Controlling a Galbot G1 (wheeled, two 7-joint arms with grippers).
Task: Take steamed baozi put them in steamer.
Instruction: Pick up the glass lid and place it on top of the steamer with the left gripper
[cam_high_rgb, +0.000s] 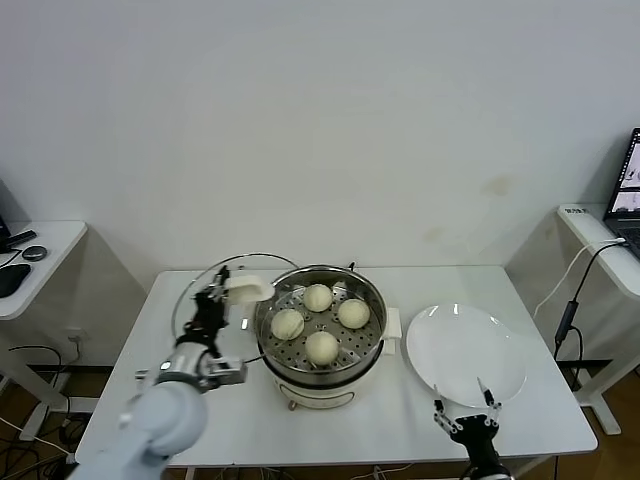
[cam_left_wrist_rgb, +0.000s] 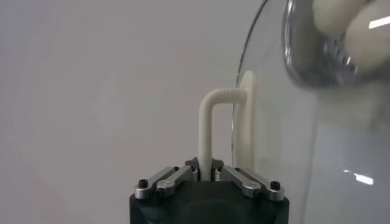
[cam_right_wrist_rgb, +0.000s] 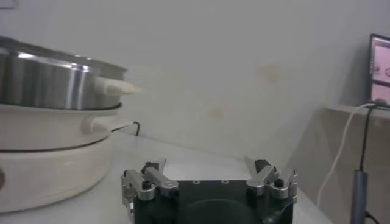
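You have all four steamed baozi (cam_high_rgb: 320, 322) sitting on the perforated tray of the steamer (cam_high_rgb: 322, 385), just beside your left gripper (cam_high_rgb: 213, 303), so loading looks complete. That gripper is clamped on the glass lid (cam_high_rgb: 205, 285) handle; your right gripper (cam_high_rgb: 466, 415) idles wide open by the bare plate (cam_high_rgb: 465, 355).

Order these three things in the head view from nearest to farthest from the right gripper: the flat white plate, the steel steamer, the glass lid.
1. Flat round white plate: just behind the right gripper.
2. Shiny stainless-steel steamer: table centre, to its left.
3. Round glass lid with white handle: far left, held by the left gripper.
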